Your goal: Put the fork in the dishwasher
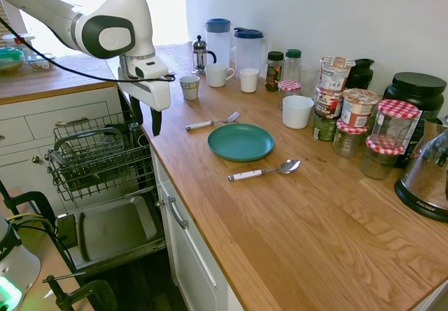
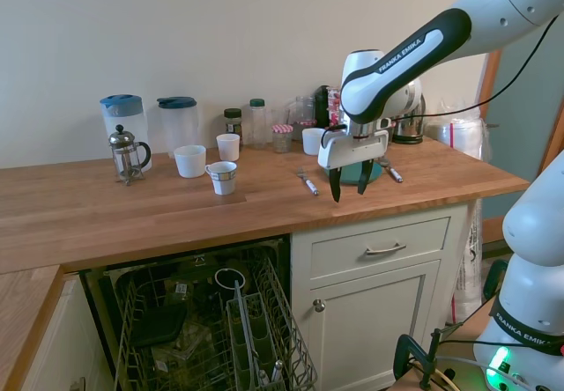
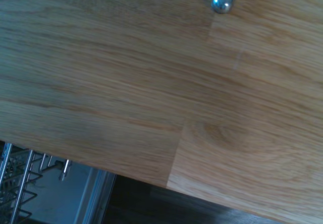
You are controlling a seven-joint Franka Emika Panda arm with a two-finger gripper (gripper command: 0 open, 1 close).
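Fork (image 1: 212, 122) lies flat on the tabletop (image 1: 294, 220), just beside the green plate (image 1: 241, 142), tines toward the wall, handle toward the edge, so it's easy to grab from the front. End effector (image 1: 145, 120) hangs over the tabletop edge near the handle, fingers apart & pointing down, holding nothing. Dishwasher (image 1: 98, 158) is open below w/ its rack pulled out, ready for the fork. Spoon (image 1: 264, 171) sits on the plate's other side; don't mix them up.
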